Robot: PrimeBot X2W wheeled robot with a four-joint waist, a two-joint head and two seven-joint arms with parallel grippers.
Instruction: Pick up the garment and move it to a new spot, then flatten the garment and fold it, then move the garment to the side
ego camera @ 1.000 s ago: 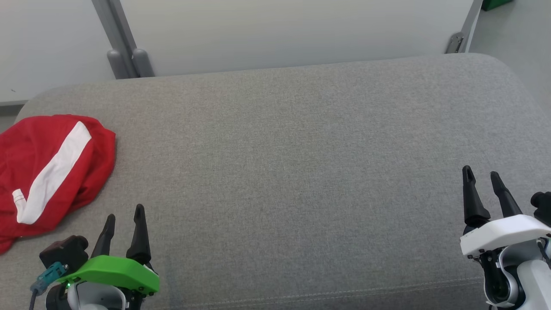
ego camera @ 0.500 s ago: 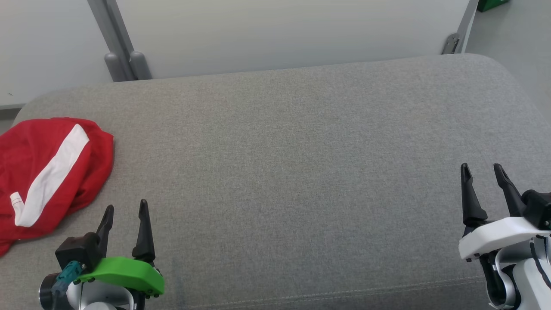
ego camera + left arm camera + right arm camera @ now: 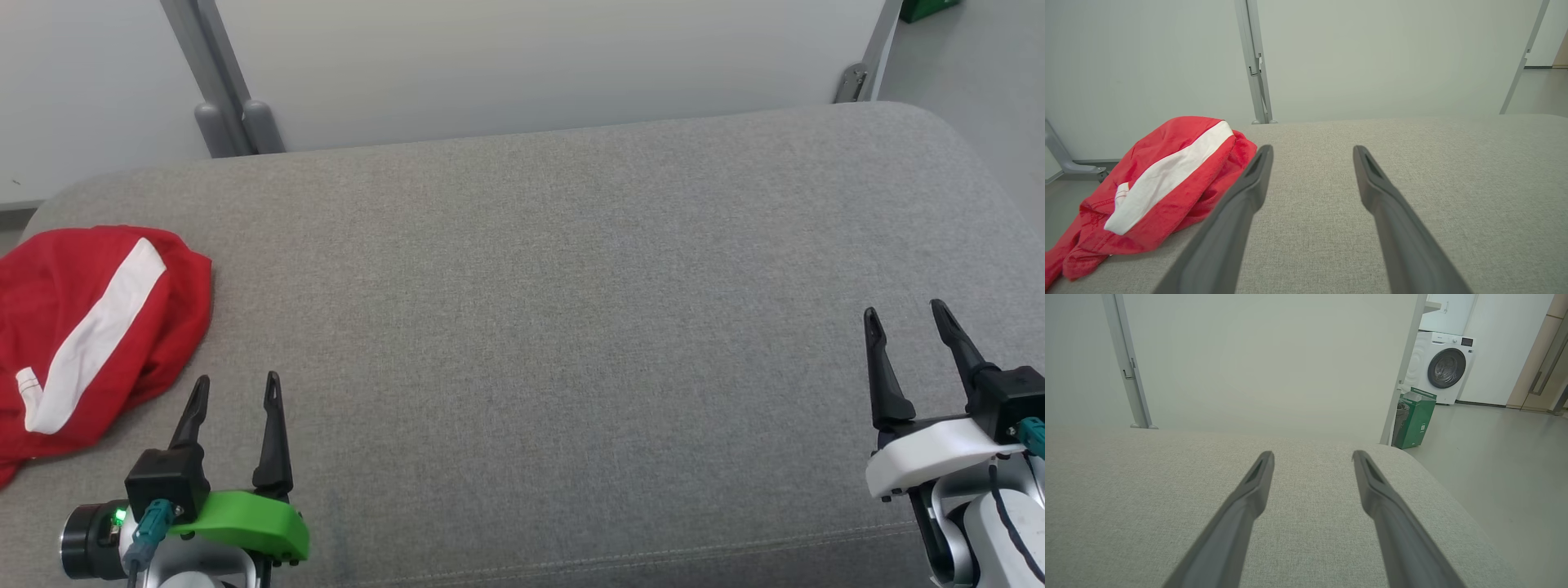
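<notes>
- Red garment with a broad white stripe lies crumpled at the far left end of the grey fabric cushion; its folds spill toward the cushion's left edge.
- Left gripper, green shell, sits near the cushion's front edge. Its jaws are spread with nothing between them, and its fingers point away from the robot.
- Garment is just beside the left gripper, on its left. Head view shows a strip of cushion between them, so no contact.
- Left wrist view: garment sits left of the left finger, with grey weave between the two fingers.
- Right gripper, white shell, is at the cushion's right end near the front edge. Jaws spread, empty, well apart from the garment.
- Pale panels on grey metal posts stand behind the cushion.
- Right wrist view: green bin and white washing machine stand on the floor beyond the cushion's right end.
</notes>
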